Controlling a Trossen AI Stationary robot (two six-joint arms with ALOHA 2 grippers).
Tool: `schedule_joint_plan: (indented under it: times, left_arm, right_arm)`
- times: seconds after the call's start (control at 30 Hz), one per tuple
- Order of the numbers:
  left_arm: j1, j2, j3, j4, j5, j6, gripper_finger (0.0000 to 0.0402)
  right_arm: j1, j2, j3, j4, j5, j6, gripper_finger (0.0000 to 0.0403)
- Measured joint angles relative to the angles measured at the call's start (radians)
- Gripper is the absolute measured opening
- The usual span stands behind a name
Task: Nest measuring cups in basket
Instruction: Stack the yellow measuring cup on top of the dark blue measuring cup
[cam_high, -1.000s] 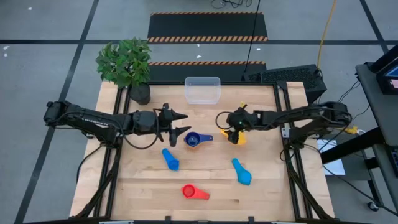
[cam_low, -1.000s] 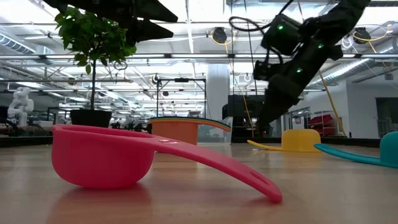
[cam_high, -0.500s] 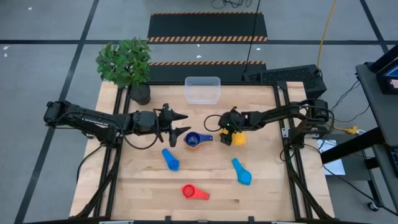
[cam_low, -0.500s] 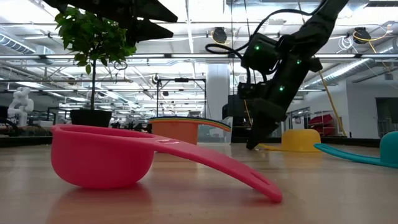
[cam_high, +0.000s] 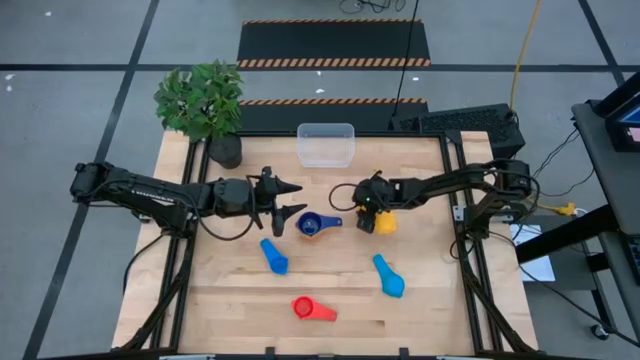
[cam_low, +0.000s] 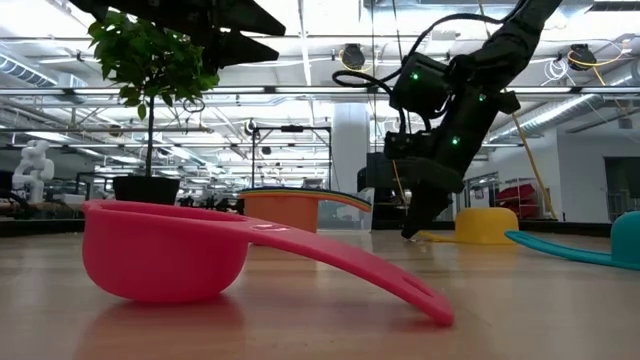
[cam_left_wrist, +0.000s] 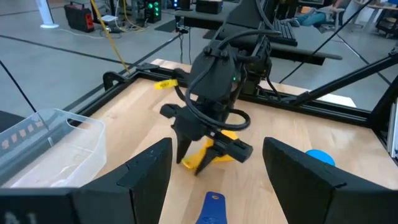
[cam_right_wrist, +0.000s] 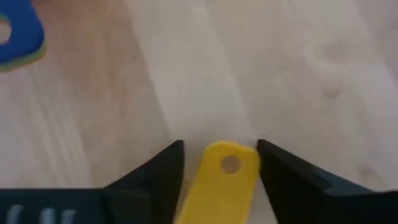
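A yellow measuring cup (cam_high: 384, 222) lies upside down on the table, right of centre. My right gripper (cam_high: 362, 212) slants down at the cup's flat handle (cam_right_wrist: 225, 180), one finger on each side of it. A dark blue cup (cam_high: 310, 224) sits nested in an orange one at the centre. A blue cup (cam_high: 273, 255), a light blue cup (cam_high: 389, 277) and a red cup (cam_high: 312, 309) lie nearer the front. The clear basket (cam_high: 326, 145) stands at the far edge. My left gripper (cam_high: 290, 203) hovers open left of centre, above the table. My right gripper's fingers (cam_right_wrist: 281, 177) flank the free end of the yellow cup's handle (cam_right_wrist: 229, 163), coming from above and slanting down along it. A sliver of table shows beside one finger. Whether the other finger touches the handle's edge, I cannot tell. The cup rests on the table.
A potted plant (cam_high: 205, 103) stands at the far left corner. The red cup (cam_low: 165, 250) lies close to the front edge. Bare wood shows along the left side and the near right corner.
My right gripper has come down and toward the table's left, tipping more steeply, until its fingertips reach the table at the yellow cup's handle. The cup stays where it was. My left arm has kept still.
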Motion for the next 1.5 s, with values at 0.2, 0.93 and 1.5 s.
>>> schedule_joint_plan:
  times: [0.2, 0.93, 1.5]
  left_arm:
    - [0.000, 0.000, 0.000, -0.007, 0.000, 0.000, 0.0255]
    - [-0.001, 0.000, 0.000, -0.030, 0.000, -0.018, 0.0255]
    - [-0.001, 0.000, 0.000, -0.030, 0.000, -0.024, 0.0255]
  right_arm:
    - [-0.021, -0.031, 0.000, 0.001, -0.002, -0.012, 0.0095]
    - [-0.028, -0.454, 0.000, -0.339, -0.007, 0.012, 0.0030]
    - [0.206, -0.858, 0.002, -0.432, -0.030, 0.250, 0.0027]
